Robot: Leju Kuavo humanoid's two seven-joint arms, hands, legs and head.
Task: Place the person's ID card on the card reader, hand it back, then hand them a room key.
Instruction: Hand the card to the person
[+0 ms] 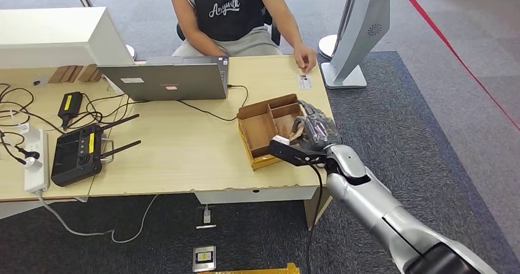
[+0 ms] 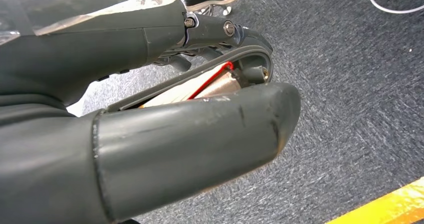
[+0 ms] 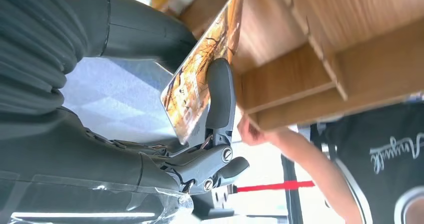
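- One card matters to us now: the room key (image 3: 200, 91), with its orange printed face, is pinched between the thumb and a dark finger of our right robot hand (image 1: 314, 133), as the right wrist view shows.
- We hold it by its lower part so most of the card stands free, which we judge leaves the person an edge to take.
- Our right robot hand sits over the brown divided tray (image 1: 260, 127) near the counter's (image 1: 184, 157) right edge. Presumably the keys are stored there, within easy reach of this arm.
- Whether the card has fully cleared the tray wall we cannot tell.
- The person's hand (image 1: 305, 58) rests on the counter's far right corner, just beside a small white card (image 1: 305, 81) lying flat. We take this for the ID card, already handed back, though it is too small to read.
- Our left robot hand (image 2: 165, 129) hangs over grey carpet with fingers curled in. A thin flat red-edged piece sits between thumb and fingers, so we cannot tell whether it grips anything.
- We judge the remaining step is carrying the key toward that waiting hand.
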